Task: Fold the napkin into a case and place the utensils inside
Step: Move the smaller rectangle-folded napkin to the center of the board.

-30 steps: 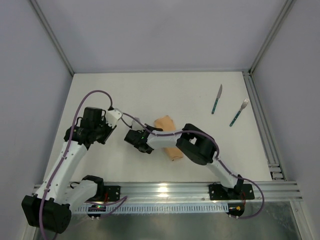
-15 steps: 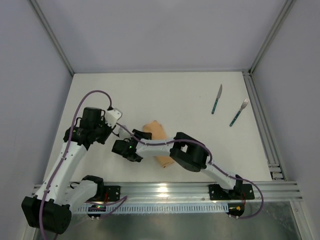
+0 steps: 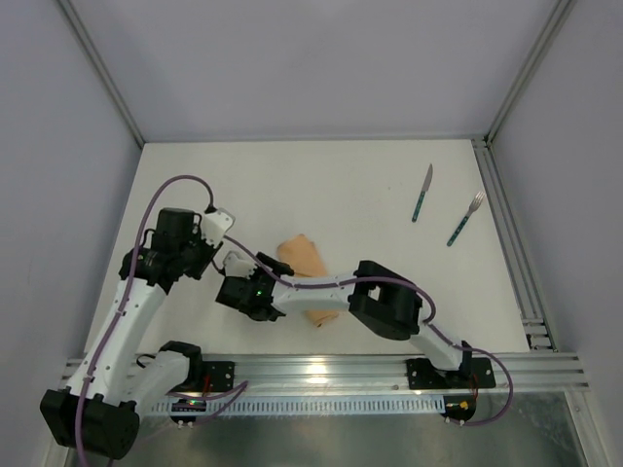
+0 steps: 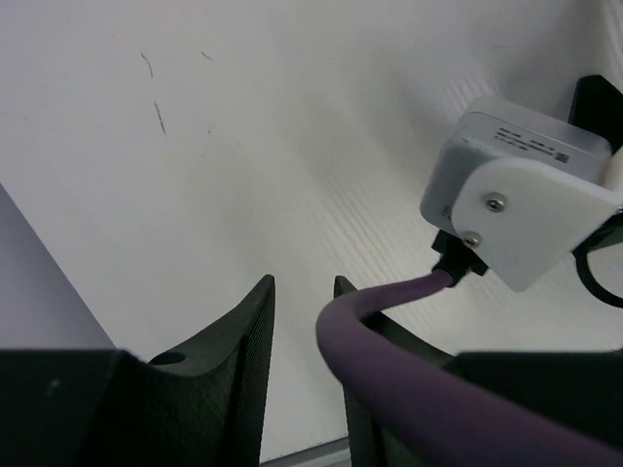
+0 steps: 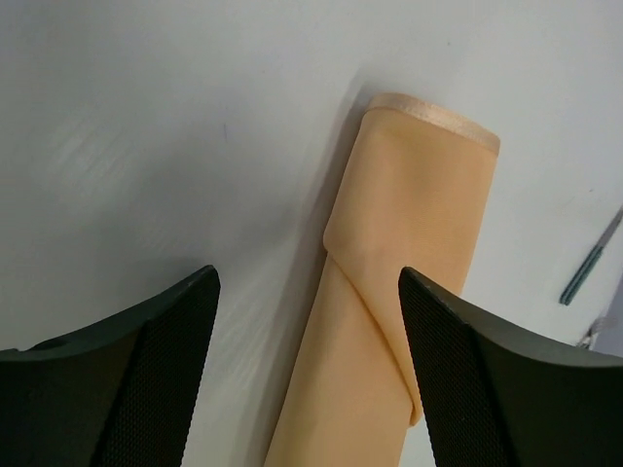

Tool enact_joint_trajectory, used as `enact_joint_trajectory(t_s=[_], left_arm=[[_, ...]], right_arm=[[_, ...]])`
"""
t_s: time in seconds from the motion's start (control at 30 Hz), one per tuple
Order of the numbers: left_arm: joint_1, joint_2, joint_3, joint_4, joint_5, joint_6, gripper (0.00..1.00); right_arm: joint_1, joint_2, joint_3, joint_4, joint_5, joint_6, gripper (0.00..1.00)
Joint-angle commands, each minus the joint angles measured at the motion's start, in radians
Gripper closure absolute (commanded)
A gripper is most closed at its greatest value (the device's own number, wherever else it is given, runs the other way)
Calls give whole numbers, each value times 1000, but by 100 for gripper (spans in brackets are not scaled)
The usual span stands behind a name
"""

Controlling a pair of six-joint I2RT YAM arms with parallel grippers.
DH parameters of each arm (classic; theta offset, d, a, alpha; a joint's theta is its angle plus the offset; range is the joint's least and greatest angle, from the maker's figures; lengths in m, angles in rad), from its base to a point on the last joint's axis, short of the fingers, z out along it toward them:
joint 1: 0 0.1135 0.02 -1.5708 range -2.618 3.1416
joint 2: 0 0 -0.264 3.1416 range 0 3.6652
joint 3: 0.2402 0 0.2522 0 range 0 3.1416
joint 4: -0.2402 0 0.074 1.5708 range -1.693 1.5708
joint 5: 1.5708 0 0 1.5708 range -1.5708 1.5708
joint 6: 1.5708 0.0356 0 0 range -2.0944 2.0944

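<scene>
The peach-orange napkin point(image 3: 300, 255) lies folded into a narrow strip on the white table, partly under my right forearm. In the right wrist view the napkin point(image 5: 419, 214) runs away from the camera, with a diagonal fold across it. My right gripper point(image 3: 251, 289) is at the strip's left side. Here the right gripper point(image 5: 310, 277) stands wide open just above the cloth, holding nothing. My left gripper point(image 3: 204, 255) hovers further left over bare table. Its jaws point(image 4: 304, 284) stand a narrow gap apart with nothing between them. The knife point(image 3: 421, 195) and fork point(image 3: 465, 220) lie at the far right.
A metal rail point(image 3: 506, 233) runs along the table's right edge. Grey walls close in the left, back and right sides. The right wrist's white camera box point(image 4: 516, 195) and a purple cable point(image 4: 409, 341) sit close to my left gripper.
My right arm swept left and dragged the napkin a little leftwards. Its gripper then opened wide and let go of the cloth. The left arm barely moved.
</scene>
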Motion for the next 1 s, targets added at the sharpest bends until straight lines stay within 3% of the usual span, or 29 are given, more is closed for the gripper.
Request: enact_joint_trajectory(t_s=[0.0, 0.07, 0.2, 0.23, 0.43, 0.57, 0.8, 0.97], left_arm=[[15, 14, 42, 51, -40, -22, 67], [17, 23, 51, 61, -35, -35, 66], [17, 70, 83, 81, 11, -50, 65], [17, 82, 89, 87, 47, -55, 65], [-5, 255, 169, 124, 100, -58, 67], [-78, 387, 220, 169, 117, -59, 67], [-134, 536, 289, 288, 238, -108, 65], [-212, 638, 329, 324, 244, -116, 58]], right_arm=[[53, -206, -88, 100, -167, 66, 22], [53, -334, -191, 117, -215, 91, 25], [54, -516, -338, 101, -321, 169, 50], [54, -547, -391, 97, -342, 212, 63], [2, -708, -606, 83, -430, 383, 89], [-50, -729, -737, 185, -510, 439, 96], [-74, -677, -855, 284, -556, 480, 96], [-130, -654, -912, 325, -588, 480, 96]])
